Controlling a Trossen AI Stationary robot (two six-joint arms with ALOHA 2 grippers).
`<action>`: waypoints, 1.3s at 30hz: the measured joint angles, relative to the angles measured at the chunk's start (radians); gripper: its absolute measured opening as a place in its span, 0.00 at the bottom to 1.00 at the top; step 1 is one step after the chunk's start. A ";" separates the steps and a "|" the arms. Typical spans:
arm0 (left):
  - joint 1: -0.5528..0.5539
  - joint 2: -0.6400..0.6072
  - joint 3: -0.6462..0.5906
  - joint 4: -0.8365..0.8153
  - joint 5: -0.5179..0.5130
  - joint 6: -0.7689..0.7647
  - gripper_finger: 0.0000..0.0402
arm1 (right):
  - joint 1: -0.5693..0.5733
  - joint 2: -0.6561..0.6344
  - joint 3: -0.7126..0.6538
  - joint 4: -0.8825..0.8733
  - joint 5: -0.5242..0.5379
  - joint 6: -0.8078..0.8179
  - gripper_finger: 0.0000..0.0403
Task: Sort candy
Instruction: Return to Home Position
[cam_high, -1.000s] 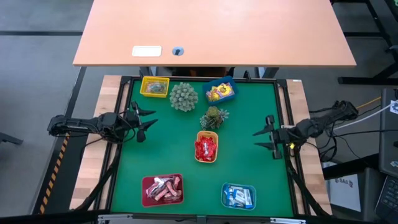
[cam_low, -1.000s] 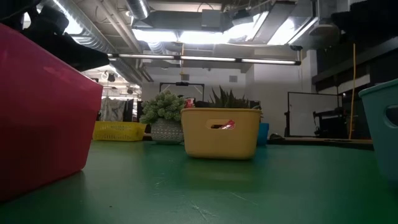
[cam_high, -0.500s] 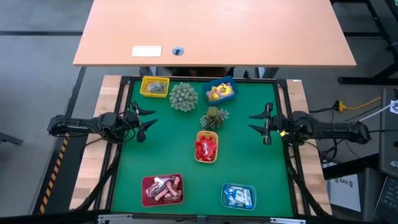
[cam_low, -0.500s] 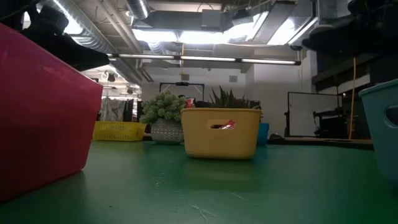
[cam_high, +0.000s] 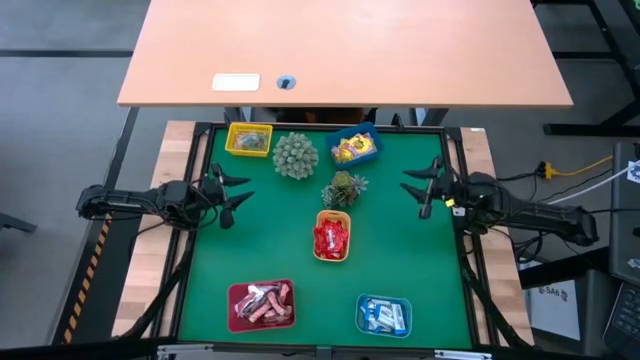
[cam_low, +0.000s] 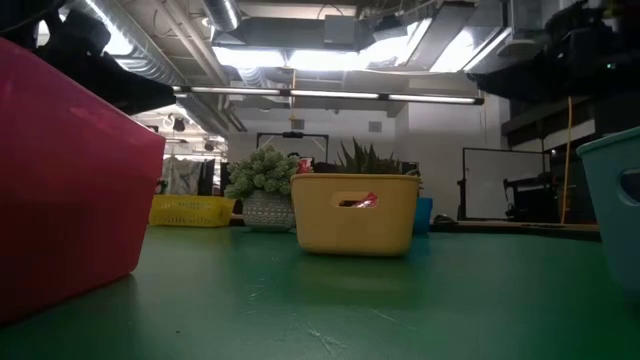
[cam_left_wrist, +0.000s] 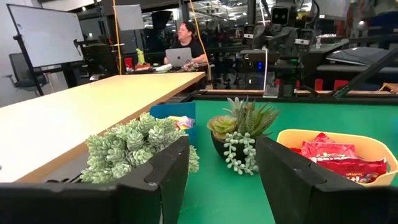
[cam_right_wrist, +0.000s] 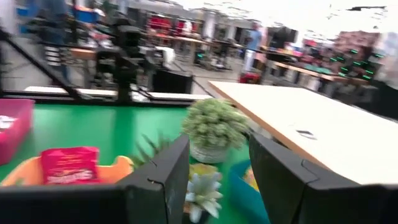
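1. While the left gripper (cam_high: 238, 197) hangs at the green mat's (cam_high: 270, 245) left edge, the right gripper (cam_high: 413, 186) hangs at its right edge; both have fingers partly open and hold nothing.
2. Red candy (cam_high: 331, 238) lies in the orange tray (cam_high: 333, 214) at mat centre.
3. Along the high view's bottom edge, brown-pink candy (cam_high: 264, 302) is in the red tray (cam_high: 232, 305) and blue-white candy (cam_high: 385, 316) is in the light blue tray (cam_high: 362, 318).
4. At the far edge, yellow candy (cam_high: 353, 150) is in the blue tray (cam_high: 337, 135) and greenish candy (cam_high: 250, 141) is in the yellow tray (cam_high: 231, 140), with a spiky plant ball (cam_high: 295, 156) between the two trays.

Low view: red bin (cam_low: 60, 180) cut off at nine o'clock, pale blue bin (cam_low: 615, 210) at three; their candy (cam_high: 262, 303) hidden.
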 joint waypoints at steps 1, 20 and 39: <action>0.000 0.000 0.000 0.000 0.000 -0.012 0.44 | 0.000 0.000 0.000 -0.008 0.023 0.000 0.41; 0.000 0.000 0.000 0.000 -0.002 -0.148 0.44 | 0.002 0.000 0.001 -0.374 0.238 0.023 0.41; 0.000 0.000 0.000 0.001 -0.002 -0.154 0.44 | 0.002 0.000 0.001 -0.383 0.171 0.129 0.41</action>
